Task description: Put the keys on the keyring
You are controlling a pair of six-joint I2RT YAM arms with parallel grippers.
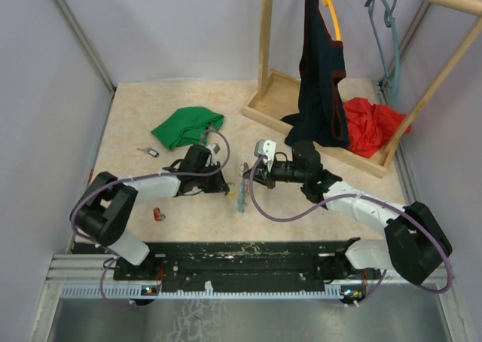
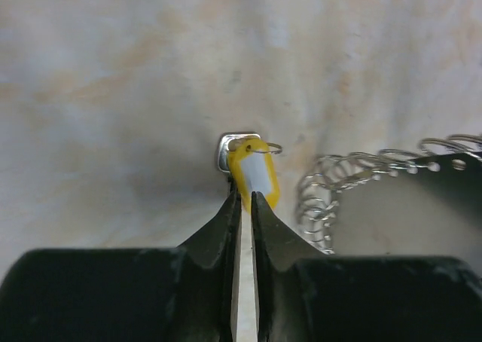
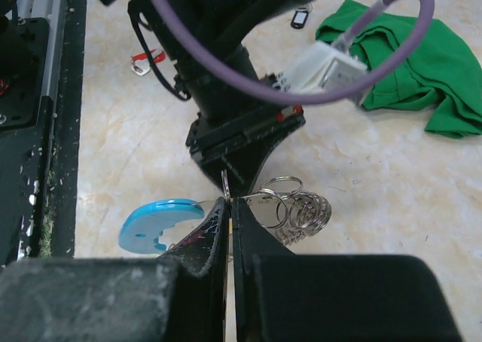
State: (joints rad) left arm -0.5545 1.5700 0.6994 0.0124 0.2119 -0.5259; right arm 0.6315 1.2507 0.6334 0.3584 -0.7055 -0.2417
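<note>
My left gripper (image 2: 245, 195) is closed to a thin gap on the lower end of a yellow-tagged key (image 2: 254, 173), whose metal head (image 2: 225, 152) points away. The keyring (image 2: 322, 195), a coil of silvery rings, lies just right of it. My right gripper (image 3: 228, 200) is shut on the keyring's wire, with the rings (image 3: 300, 209) bunched to the right and the light blue band (image 3: 157, 223) to the left. From above, both grippers (image 1: 224, 184) (image 1: 247, 178) meet tip to tip at mid-table, and the keyring (image 1: 241, 197) hangs below them. A red key (image 1: 159, 215) and a dark key (image 1: 150, 152) lie on the table.
A green cloth (image 1: 188, 125) lies behind the left arm. A wooden rack (image 1: 265, 48) stands at the back right with a dark garment (image 1: 320, 71) hanging from it and a red cloth (image 1: 369, 123) on its base. Walls close in both sides.
</note>
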